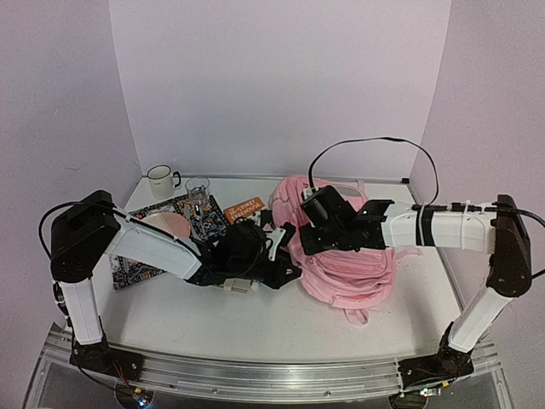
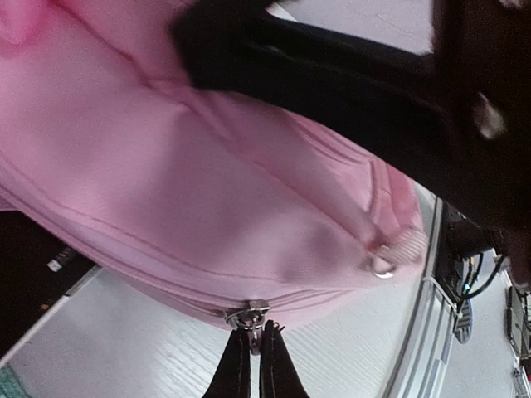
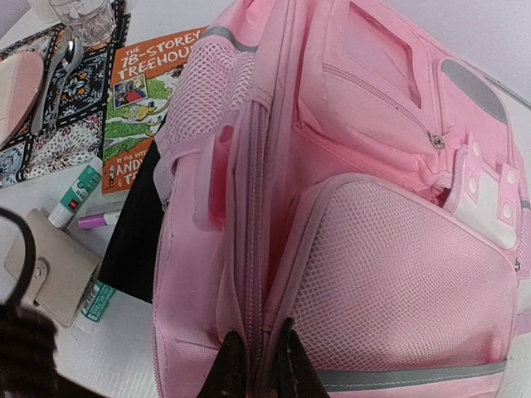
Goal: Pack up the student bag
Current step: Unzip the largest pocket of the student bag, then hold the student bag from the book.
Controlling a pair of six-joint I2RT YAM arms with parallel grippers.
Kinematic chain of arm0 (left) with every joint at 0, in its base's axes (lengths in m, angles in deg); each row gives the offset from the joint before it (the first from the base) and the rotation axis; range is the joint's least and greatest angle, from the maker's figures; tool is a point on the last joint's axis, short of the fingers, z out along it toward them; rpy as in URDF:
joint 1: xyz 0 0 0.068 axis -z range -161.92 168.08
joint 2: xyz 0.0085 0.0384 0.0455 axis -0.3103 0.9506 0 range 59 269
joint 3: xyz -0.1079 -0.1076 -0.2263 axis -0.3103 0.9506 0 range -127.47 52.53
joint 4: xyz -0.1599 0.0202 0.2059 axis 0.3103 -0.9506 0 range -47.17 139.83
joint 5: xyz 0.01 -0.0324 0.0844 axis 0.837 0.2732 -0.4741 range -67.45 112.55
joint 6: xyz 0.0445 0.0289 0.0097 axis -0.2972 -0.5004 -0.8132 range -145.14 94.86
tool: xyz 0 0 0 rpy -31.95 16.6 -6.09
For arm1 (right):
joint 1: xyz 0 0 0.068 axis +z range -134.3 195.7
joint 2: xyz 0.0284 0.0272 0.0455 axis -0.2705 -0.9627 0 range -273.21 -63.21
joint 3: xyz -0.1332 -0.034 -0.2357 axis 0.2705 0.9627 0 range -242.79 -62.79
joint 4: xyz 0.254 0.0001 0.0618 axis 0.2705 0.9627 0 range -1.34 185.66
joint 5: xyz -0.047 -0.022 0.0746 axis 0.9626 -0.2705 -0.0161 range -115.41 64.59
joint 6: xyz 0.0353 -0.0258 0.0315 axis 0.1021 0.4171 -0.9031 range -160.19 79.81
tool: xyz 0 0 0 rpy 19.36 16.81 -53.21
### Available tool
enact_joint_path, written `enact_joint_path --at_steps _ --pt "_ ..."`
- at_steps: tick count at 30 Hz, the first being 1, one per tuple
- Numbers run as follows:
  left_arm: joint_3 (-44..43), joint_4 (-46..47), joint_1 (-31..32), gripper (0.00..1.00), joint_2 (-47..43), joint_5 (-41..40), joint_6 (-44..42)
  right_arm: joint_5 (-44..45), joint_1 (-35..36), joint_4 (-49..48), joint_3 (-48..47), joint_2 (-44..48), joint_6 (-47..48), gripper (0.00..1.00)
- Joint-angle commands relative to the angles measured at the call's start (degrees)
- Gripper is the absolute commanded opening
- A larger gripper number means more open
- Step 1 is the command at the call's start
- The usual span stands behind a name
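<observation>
The left hand [image 2: 252,369] is clamped on a zip pull [image 2: 248,317] of the pink bag [image 2: 191,215], which lies on the table [image 1: 255,332] just ahead of its fingertips. The right hand [image 3: 259,365] pinches a ridge of the bag's fabric beside the zip.

The left gripper [image 1: 283,242] meets the left edge of the pink student bag [image 1: 358,273], which spreads away to its right. The right gripper [image 1: 304,240] rests on the bag just beside it. Beyond the left gripper lies an orange book [image 1: 244,209]; farther left stand a glass [image 1: 197,189] and a white mug [image 1: 159,181]
</observation>
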Motion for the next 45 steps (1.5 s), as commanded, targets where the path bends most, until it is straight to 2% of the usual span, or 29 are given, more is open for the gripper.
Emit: enact_joint_path --at_steps 1,8,10,13,18,22,24,30,35,38,45 --pt "-2.5 2.3 3.6 0.00 -4.4 6.7 2.0 6.2 -0.5 -3.4 -4.0 -1.8 -0.8 0.00" --pt "-6.3 3.4 8.0 0.00 -3.2 8.8 2.9 0.8 -0.9 -7.8 -5.5 -4.8 0.6 0.00" --pt "-4.5 4.5 7.9 0.00 -3.9 6.4 3.9 -1.5 -1.2 -9.0 -5.0 -5.0 1.0 0.00" --pt "-1.4 5.5 8.0 0.06 -5.4 0.7 5.1 -3.9 -1.4 -10.3 -3.8 -4.2 1.8 0.01" --pt "1.9 6.2 7.6 0.18 -6.9 -4.7 7.6 -5.2 -1.4 -10.6 -1.0 -1.7 2.6 0.17" --pt "4.3 6.7 7.0 0.22 -8.2 -6.4 8.9 -5.5 -1.5 -10.1 2.3 2.0 2.8 0.28" --pt "5.8 6.9 6.5 0.28 -9.6 -7.2 9.3 -6.0 -1.4 -8.9 3.7 4.0 2.7 0.33" --pt "9.5 7.6 3.4 0.59 -12.7 -8.2 13.1 -7.0 -0.3 -4.6 7.8 10.5 0.4 0.43" --pt "8.7 8.7 0.1 0.70 -11.3 -6.5 18.2 -6.4 1.8 -1.6 10.3 15.2 -3.0 0.47" --pt "7.0 9.2 -1.1 0.72 -9.4 -5.3 21.1 -5.7 2.7 0.2 12.5 17.5 -5.0 0.48" --pt "2.5 9.4 -1.9 0.71 -3.5 -3.5 26.7 -3.8 7.5 3.2 16.4 21.2 -10.9 0.49"
